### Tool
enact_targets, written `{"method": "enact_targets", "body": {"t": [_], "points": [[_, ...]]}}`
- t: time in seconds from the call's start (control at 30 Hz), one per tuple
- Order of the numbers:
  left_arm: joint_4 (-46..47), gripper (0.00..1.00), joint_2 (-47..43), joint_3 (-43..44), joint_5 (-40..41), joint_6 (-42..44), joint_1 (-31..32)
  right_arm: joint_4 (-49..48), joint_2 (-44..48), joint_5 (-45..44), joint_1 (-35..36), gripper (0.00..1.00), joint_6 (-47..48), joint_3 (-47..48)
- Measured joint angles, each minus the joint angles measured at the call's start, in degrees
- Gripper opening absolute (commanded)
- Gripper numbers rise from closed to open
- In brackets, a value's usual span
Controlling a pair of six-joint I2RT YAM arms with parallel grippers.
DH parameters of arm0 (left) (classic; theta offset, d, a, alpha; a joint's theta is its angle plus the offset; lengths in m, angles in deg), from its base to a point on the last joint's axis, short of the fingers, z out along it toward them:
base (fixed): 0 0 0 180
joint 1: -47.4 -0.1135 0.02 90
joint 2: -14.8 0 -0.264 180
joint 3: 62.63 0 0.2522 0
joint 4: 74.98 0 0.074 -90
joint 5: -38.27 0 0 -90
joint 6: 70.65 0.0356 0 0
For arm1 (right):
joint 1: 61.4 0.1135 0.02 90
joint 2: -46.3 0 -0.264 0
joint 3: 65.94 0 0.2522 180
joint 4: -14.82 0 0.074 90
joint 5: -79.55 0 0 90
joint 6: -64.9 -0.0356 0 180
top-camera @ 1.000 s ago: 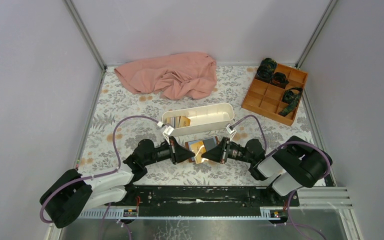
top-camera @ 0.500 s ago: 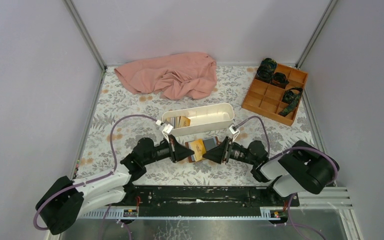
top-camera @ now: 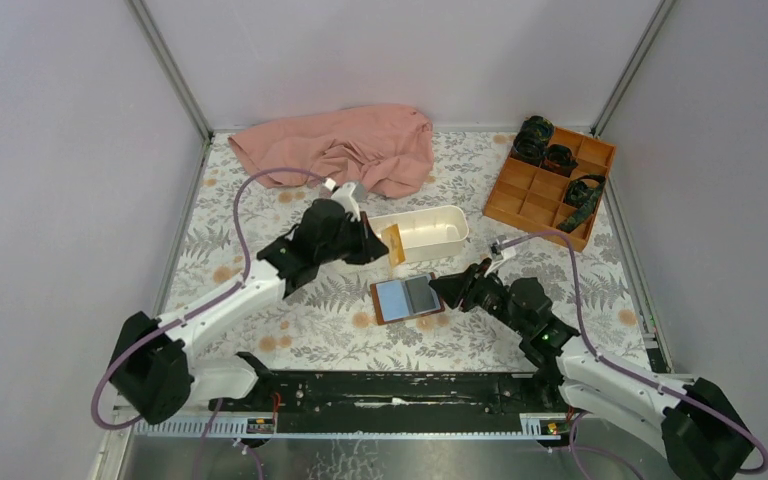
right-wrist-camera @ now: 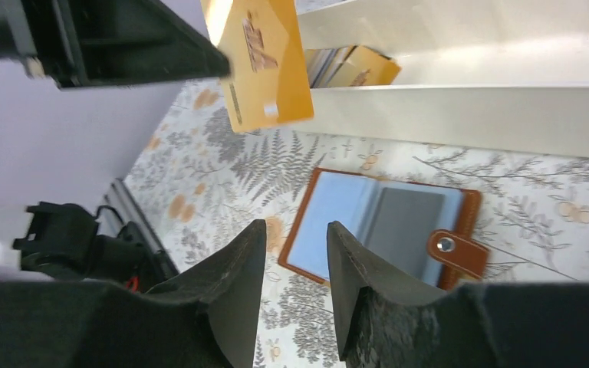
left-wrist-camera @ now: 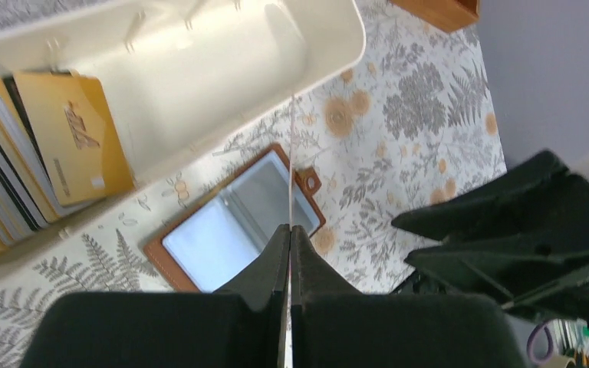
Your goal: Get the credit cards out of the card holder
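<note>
While the left hand (left-wrist-camera: 290, 234) is raised: a thin yellow-orange plastic card (right-wrist-camera: 264, 65) is pinched edge-on between its closed fingers above the long white oval tray (right-wrist-camera: 468, 115), judged ready to be dropped in.
Tray contents: a stack of cards (left-wrist-camera: 15, 176) is stood on edge at one end, so the tray is taken as the collecting place.
Holder: the small brown leather bifold card holder (top-camera: 407, 297) is laid open and flat on the floral bench (top-camera: 260, 210), on the near side of the tray; light blue and grey faces are shown inside, judged to be its own lining and pocket.
Helper arm: the right hand (right-wrist-camera: 295, 228) is parted and empty, poised near the holder's snap-tab side, probably for steadying it.
</note>
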State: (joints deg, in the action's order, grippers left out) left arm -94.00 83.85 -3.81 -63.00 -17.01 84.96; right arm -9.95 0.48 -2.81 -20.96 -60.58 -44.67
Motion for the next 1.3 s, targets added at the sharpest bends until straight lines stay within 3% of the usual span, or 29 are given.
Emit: {"method": "enact_targets", "body": {"t": [0.2,0.4,0.73,1.3], "points": [[-11.3,0.00,7.5,13.5,2.4,0.6,-4.3,15.6,2.6,-4.2,0.0,0.41,5.8,5.8],[-16.9,0.00,11.1,15.5,2.8,1.4,-10.2,24.8,2.2,-6.7,0.0,0.41,10.6,9.4],[-20.4,0.00,14.3,15.5,3.4,2.1,-14.4,27.9,-2.1,-7.1,0.0,0.41,14.5,11.2],[-20.5,0.00,20.0,15.5,2.3,2.4,-14.9,27.5,-5.2,-7.1,0.0,0.41,15.7,11.2]]}}
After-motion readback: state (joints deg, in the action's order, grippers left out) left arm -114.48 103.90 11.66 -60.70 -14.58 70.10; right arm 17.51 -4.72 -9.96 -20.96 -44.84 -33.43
